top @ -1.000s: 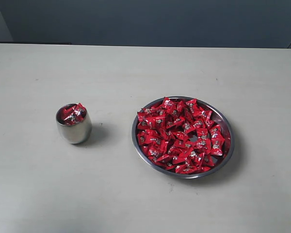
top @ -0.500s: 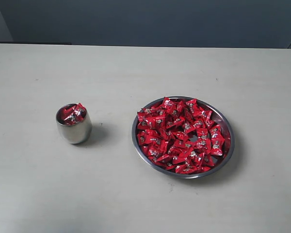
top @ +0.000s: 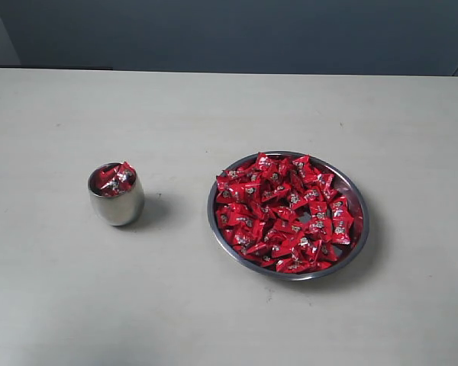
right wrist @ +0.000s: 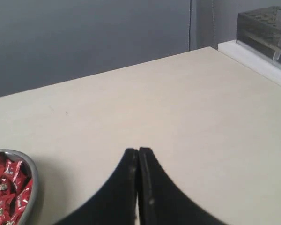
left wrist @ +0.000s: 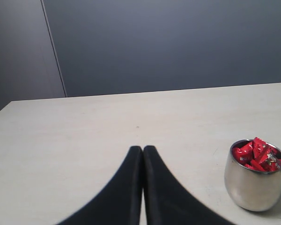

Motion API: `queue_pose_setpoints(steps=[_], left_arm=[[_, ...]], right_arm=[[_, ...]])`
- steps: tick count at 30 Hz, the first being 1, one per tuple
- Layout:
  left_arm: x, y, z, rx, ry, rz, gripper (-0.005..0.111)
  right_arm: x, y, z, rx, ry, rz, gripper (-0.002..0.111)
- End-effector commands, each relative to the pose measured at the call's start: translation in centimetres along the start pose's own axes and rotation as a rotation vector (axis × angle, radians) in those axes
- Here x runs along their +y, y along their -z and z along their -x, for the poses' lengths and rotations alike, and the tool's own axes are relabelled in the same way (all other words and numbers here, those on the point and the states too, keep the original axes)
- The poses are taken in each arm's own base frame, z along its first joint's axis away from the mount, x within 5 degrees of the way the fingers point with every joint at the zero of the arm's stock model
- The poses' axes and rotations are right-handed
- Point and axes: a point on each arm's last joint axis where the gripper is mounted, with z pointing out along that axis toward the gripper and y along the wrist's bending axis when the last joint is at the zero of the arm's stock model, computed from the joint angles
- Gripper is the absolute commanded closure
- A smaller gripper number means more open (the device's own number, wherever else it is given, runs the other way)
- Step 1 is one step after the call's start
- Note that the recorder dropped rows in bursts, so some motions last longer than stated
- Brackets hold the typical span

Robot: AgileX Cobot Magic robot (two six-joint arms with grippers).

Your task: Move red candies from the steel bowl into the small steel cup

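Left gripper: jaws pressed together, nothing between them. It hangs above bare table, near the cup but apart from it.

Right gripper: jaws likewise shut and empty, over bare table, with the bowl off to one side and clear of the fingers.

Neither arm shows in the exterior view; both sit back from the work.

Cup: upright, well apart from the bowl. It holds candies up to the rim, and one wrapper stands above the lip.

Bowl: flat on the table and heaped with candies nearly edge to edge.

Judgement: the transfer is partly done, and no candy is in hand.

Risks:
- The cup looks close to full. A further candy dropped on the mound may bounce out or roll off.
- The cup's rounded body could rock or tip if a finger touches it on the way down.
- The wrappers are crinkled and glossy. A pinch into the pile may slip, or lift several at once and shed them between bowl and cup.
- Pressing on the bowl's thin rim could make it skid.
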Motion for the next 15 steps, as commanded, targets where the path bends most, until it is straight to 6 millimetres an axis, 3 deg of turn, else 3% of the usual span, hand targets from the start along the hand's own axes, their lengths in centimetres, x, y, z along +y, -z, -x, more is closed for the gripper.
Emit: queue_pose_setpoints(steps=[1,15], left_arm=[[0.00,0.01,-0.04,-0.007,0.000,0.001,0.106],[0.00,0.01,-0.04,-0.007,0.000,0.001,0.106]], right_arm=[[-0.03,0.02,-0.33,0.031,0.000,-0.003,0.109],[-0.06,0.03,-0.47,0.047,0.039,-0.006,0.109]])
